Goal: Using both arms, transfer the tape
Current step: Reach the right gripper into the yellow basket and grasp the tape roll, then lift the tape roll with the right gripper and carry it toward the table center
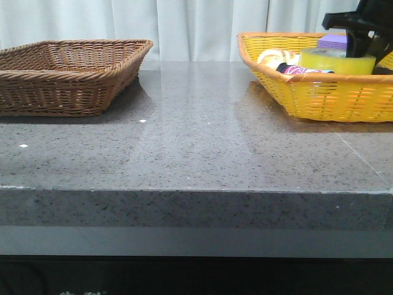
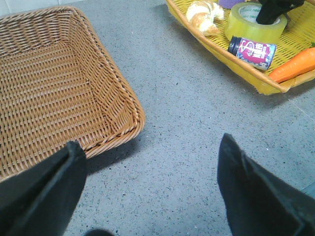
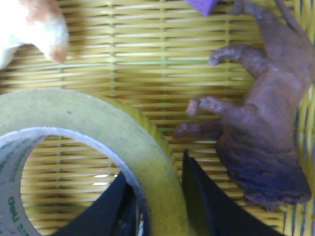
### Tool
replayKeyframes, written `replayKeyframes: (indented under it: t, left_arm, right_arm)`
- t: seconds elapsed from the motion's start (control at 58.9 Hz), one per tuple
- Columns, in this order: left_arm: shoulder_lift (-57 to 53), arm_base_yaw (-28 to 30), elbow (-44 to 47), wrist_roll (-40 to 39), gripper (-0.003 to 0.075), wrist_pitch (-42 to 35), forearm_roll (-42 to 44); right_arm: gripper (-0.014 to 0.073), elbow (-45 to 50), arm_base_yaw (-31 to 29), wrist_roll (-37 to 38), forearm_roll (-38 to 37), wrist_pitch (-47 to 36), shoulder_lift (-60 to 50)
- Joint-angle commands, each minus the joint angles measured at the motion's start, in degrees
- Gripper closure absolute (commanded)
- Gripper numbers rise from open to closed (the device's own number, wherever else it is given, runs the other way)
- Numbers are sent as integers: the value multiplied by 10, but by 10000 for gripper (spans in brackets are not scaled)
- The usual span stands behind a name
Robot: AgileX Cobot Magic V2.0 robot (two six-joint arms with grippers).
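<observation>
The tape [image 1: 336, 61], a yellow-green roll with a pale printed core, lies in the yellow basket [image 1: 319, 98] at the back right. It also shows in the left wrist view [image 2: 256, 22] and the right wrist view [image 3: 98, 123]. My right gripper [image 3: 155, 167] straddles the roll's wall, one finger inside the core and one outside, both pressed against it. That arm [image 1: 356, 21] reaches down from above into the basket. My left gripper [image 2: 150, 142] is open and empty above the grey table, beside the brown basket [image 2: 49, 88]; it is out of the front view.
The yellow basket [image 2: 197, 34] also holds a purple cube [image 1: 334, 42], a small can [image 2: 252, 50], a carrot [image 2: 295, 69], a bread piece [image 2: 204, 14] and a knobbly purple-brown lump [image 3: 266, 132]. The brown wicker basket [image 1: 61, 86] stands at the back left on the grey stone table [image 1: 196, 141].
</observation>
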Motion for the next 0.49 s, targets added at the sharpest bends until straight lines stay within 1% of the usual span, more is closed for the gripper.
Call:
replayKeyframes:
  t: [0.0, 0.254, 0.356, 0.475]
  left_arm:
    - [-2, -4, -21, -2, 176, -44, -4]
    - [-2, -4, -21, -2, 176, -44, -4]
    - [-2, -4, -21, -2, 176, -44, -4]
    - [-2, -4, -21, -2, 176, -44, -4]
  right_arm:
    - [411, -42, -3, -8, 9, 5, -57]
    - [411, -48, 6, -12, 18, 56, -125]
    - [411, -47, 30, -25, 24, 61, -153]
    - [411, -47, 79, -40, 24, 60, -175]
